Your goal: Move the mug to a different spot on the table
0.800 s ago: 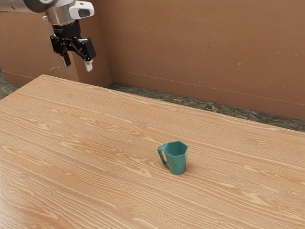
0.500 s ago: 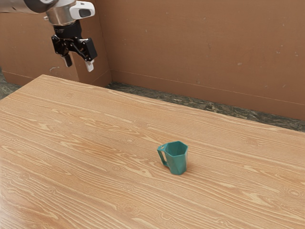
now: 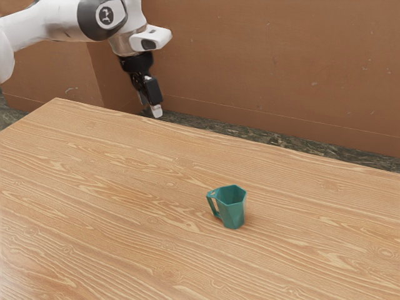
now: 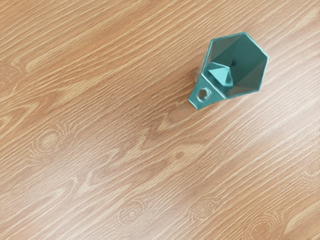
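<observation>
Black two-finger gripper [image 3: 155, 112] hangs in the air over the far edge of the light wooden table with wavy grain [image 3: 94, 187], pointing down and seen edge-on, so I cannot tell whether it stands apart or together. Nearer the camera, the teal faceted mug [image 3: 229, 206] stands upright on the bare tabletop, well apart from the gripper and at about 4 o'clock from it in the exterior view, with its handle at the mug's 9 o'clock. The wrist view looks down into the mug's [image 4: 234, 67] open angular mouth against the wood grain [image 4: 100, 150]. Beyond the table runs a strip of dark speckled floor [image 3: 281, 139], then a plain brown wall [image 3: 281, 62]
</observation>
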Robot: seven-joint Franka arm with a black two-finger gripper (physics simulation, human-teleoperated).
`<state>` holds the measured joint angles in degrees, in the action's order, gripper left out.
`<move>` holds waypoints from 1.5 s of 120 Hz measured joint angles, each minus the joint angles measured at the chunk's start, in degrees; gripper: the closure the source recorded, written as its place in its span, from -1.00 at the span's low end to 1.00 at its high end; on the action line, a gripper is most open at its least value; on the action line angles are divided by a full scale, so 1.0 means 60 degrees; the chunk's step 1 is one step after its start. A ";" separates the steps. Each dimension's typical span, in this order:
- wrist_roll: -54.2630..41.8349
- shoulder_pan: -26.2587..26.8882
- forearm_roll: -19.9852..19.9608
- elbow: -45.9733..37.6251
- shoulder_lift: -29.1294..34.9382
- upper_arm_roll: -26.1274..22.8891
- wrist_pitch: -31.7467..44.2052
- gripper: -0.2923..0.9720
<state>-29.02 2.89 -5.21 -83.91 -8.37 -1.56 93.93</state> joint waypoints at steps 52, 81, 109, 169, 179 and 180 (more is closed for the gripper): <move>-0.5567 -0.0066 -0.1954 -0.2224 -0.0721 -0.0400 0.2664 -0.49; -0.8132 -0.0125 -0.2620 -0.2458 -0.1698 -0.0587 0.3854 -0.47; -0.9775 -0.0165 -0.3051 -0.3680 -0.1806 -0.0608 0.5303 -0.49; -1.1002 -0.0148 -0.5319 -0.4990 -0.2095 -0.0823 0.8060 -0.49; -1.1109 -0.0144 -0.5482 -0.4974 -0.2148 -0.0941 0.8149 -0.43; -1.1119 -0.0143 -0.5493 -0.4969 -0.2154 -0.0948 0.8156 -0.42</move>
<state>-95.73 2.02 -38.17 -113.73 -21.29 -7.24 142.86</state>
